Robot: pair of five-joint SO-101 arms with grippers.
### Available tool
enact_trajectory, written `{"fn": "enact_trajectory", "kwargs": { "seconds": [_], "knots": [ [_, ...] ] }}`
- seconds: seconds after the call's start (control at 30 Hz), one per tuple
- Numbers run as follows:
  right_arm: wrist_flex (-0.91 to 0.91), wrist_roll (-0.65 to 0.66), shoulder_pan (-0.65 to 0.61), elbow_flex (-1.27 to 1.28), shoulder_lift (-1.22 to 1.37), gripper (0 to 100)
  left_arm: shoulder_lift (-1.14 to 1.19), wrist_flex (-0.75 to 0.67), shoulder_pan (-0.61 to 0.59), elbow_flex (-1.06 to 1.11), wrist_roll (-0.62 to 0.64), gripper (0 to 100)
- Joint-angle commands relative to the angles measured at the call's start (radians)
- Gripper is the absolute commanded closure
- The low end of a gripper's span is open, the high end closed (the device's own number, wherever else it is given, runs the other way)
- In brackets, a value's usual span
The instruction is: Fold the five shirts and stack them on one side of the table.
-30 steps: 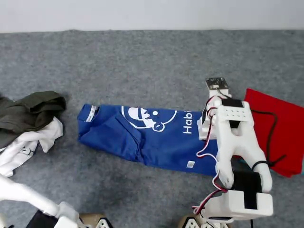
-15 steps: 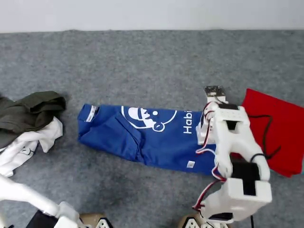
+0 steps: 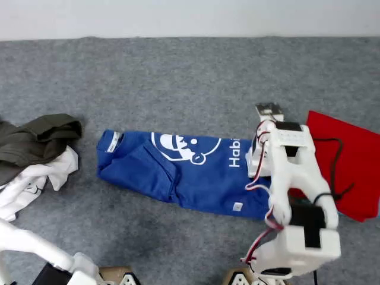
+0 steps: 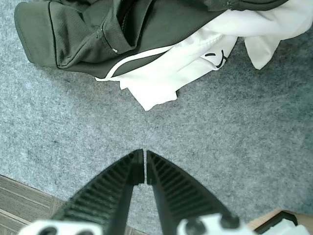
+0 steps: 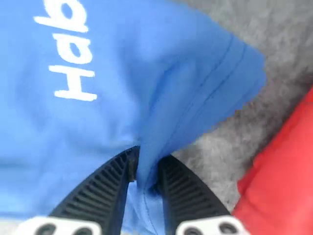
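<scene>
A blue shirt (image 3: pixel 184 169) with white print lies spread across the middle of the grey table. My right gripper (image 5: pixel 145 181) is shut on a pinched fold of the blue shirt (image 5: pixel 122 83) at its right end, next to the red shirt (image 5: pixel 286 191). In the high view the right arm (image 3: pixel 291 178) stands over that end, with the folded red shirt (image 3: pixel 350 160) beside it. A dark green shirt (image 4: pixel 122 34) and a white shirt (image 4: pixel 190 58) lie crumpled together at the table's left (image 3: pixel 35 142). My left gripper (image 4: pixel 145 169) is shut and empty above bare carpet, short of the white shirt.
Grey carpet (image 3: pixel 178 77) covers the table, with free room at the back and in front of the blue shirt. A wooden edge (image 4: pixel 19 210) shows past the carpet by the left gripper.
The right arm has shifted slightly at the blue shirt's right end, lowering and drawing back a little. The shirts lie as before.
</scene>
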Motion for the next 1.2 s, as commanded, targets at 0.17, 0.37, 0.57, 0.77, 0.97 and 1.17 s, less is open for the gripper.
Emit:
{"fn": "enact_trajectory", "kwargs": {
  "seconds": [0.17, 0.37, 0.57, 0.77, 0.97, 1.17],
  "knots": [
    [0.113, 0.0, -0.303, -0.035, -0.389, 98.8, -0.037, 0.014, 0.003, -0.05, -0.008, 97],
    [0.082, -0.008, -0.541, -0.083, -0.417, 98.8, -0.035, 0.009, 0.008, -0.042, -0.006, 97],
    [0.024, -0.002, -0.677, -0.25, -0.239, 98.8, -0.035, 0.012, 0.0, -0.042, -0.005, 97],
    [0.033, -0.003, -0.774, -0.503, 0.01, 98.8, -0.035, 0.012, 0.006, -0.042, -0.005, 97],
    [0.044, -0.006, -0.808, -0.75, 0.252, 98.8, -0.035, 0.012, 0.006, -0.041, -0.005, 97],
    [0.108, -0.002, -0.823, -1.007, 0.458, 98.7, -0.029, 0.012, 0.006, -0.041, -0.005, 97]
  ]
}}
